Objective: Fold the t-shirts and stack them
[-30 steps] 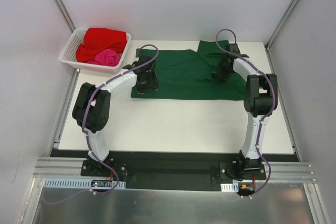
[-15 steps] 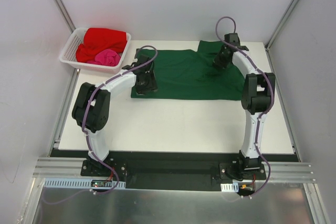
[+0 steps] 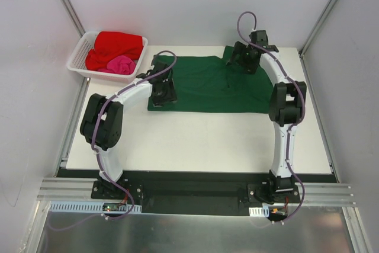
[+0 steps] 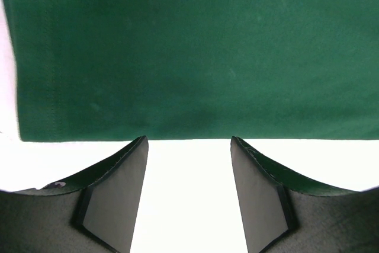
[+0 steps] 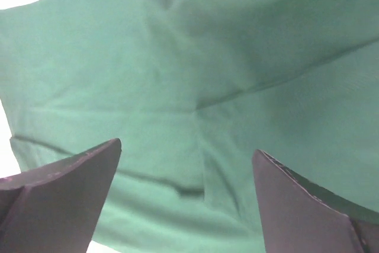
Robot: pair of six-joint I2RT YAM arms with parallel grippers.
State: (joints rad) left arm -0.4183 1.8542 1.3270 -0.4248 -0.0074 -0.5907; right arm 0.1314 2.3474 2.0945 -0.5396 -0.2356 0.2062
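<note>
While the dark green t-shirt point(image 3: 207, 84) lies spread on the far half of the counter point(image 3: 195, 140), the red t-shirt point(image 3: 115, 44) and pink t-shirt point(image 3: 121, 64) sit crumpled in the basket point(image 3: 76, 58) at far left. Left pincer point(image 3: 164, 98): jaws partly spread at the near-left hem, holding nothing. Right pincer point(image 3: 241, 62): jaws wide above the far-right sleeve, empty. Judged progress: early; no finished fold evident, no stack begun.

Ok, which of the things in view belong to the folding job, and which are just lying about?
Part of the job: green t-shirt spread on the table; red t-shirt and pink t-shirt, both in the basket.
Just there: white basket; table.
</note>
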